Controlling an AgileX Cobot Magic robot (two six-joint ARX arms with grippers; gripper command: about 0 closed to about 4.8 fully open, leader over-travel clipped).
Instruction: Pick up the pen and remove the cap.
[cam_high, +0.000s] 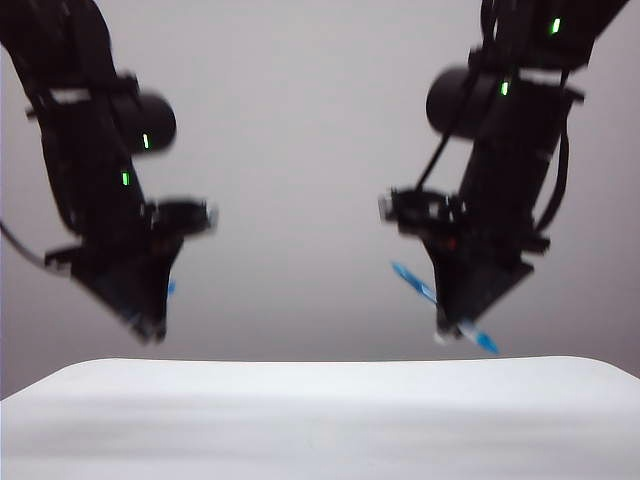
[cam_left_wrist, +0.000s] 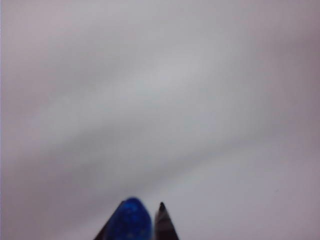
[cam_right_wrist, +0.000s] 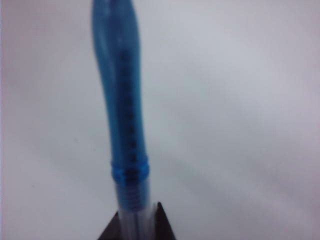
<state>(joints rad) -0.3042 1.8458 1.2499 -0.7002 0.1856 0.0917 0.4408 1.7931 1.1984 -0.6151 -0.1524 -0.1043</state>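
Currently the right pincer (cam_high: 452, 328) hangs above the right half of the white bench (cam_high: 320, 420), jaws clamped on the pen (cam_high: 440, 296); pen runs slantwise through the fingertips, one blue end poking out below toward the bench, the other rising toward the middle; right wrist view shows the clear barrel pinched between the fingertips (cam_right_wrist: 162, 225), blue grip section extending beyond. Left pincer (cam_high: 150, 330) hangs over the left half, well apart from the right; jaws narrow, closed on the cap (cam_left_wrist: 131, 220), its blue rounded end showing between the tips; both clear of the bench surface.
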